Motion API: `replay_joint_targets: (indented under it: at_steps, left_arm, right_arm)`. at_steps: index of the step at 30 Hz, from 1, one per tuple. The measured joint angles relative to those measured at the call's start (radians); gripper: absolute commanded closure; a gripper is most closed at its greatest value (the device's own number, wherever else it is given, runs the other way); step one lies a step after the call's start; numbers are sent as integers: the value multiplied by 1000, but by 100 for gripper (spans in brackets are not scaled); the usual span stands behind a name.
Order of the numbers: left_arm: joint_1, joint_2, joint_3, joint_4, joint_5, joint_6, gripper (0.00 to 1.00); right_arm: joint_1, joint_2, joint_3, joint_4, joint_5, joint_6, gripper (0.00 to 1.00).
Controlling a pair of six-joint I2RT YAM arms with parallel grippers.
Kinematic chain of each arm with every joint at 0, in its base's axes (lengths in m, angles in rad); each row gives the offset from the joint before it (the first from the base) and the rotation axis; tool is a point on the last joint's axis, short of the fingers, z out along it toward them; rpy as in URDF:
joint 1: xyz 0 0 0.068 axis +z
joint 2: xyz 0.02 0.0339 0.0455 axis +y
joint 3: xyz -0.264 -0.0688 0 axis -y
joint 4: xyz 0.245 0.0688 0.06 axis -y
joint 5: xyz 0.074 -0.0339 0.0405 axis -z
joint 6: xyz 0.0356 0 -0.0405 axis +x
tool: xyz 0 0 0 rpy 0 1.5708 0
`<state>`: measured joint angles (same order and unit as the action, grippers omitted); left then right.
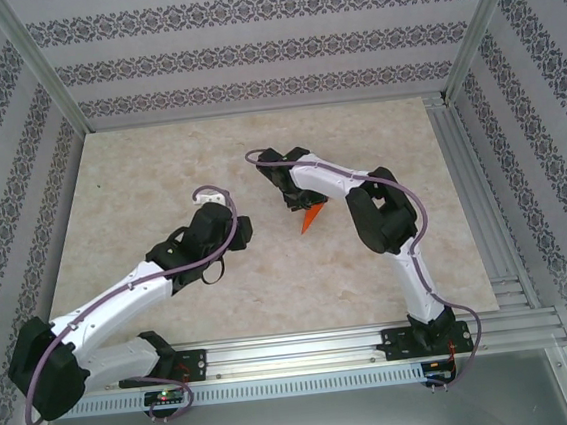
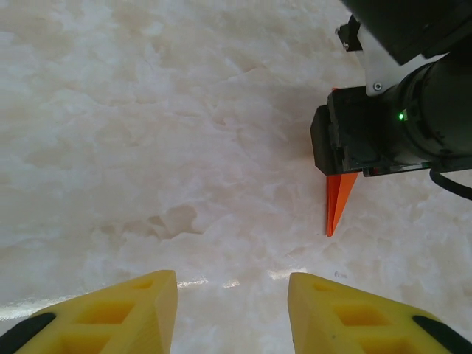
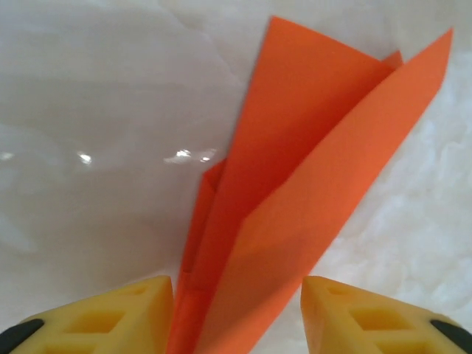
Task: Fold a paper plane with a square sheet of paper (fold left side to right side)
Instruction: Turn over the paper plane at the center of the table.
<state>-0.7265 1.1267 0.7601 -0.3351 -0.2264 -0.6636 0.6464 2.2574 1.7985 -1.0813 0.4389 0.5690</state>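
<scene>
Straddling the paper plane (image 3: 295,184) — right claw (image 3: 236,299), jaws apart

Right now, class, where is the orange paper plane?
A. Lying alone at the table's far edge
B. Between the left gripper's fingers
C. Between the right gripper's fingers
C: the orange paper plane runs between the spread yellow fingers of the right gripper, while the left gripper has bare table between its fingers.

White arms (image 1: 112,304), black joints (image 1: 43,371), seemingly mauve cables (image 1: 423,221), yellow fingers (image 2: 125,317).
</scene>
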Motion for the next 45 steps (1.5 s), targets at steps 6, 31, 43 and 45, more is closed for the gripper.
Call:
replay_joint_targets:
  at_steps: [6, 31, 43, 45]
  left_arm:
    - [0, -42, -16, -5, -22, 1, 52]
    - [0, -34, -1, -50, -53, 0, 49]
    - [0, -30, -1, -53, -53, -18, 48]
    - [0, -30, -1, -53, -53, -18, 48]
  right_arm:
    - [0, -3, -5, -47, 55, 15, 83]
    - [-216, -594, -781, 593, -601, -214, 86]
    - [-142, -674, -671, 362, -293, -258, 63]
    - [-98, -704, -657, 341, -276, -254, 62]
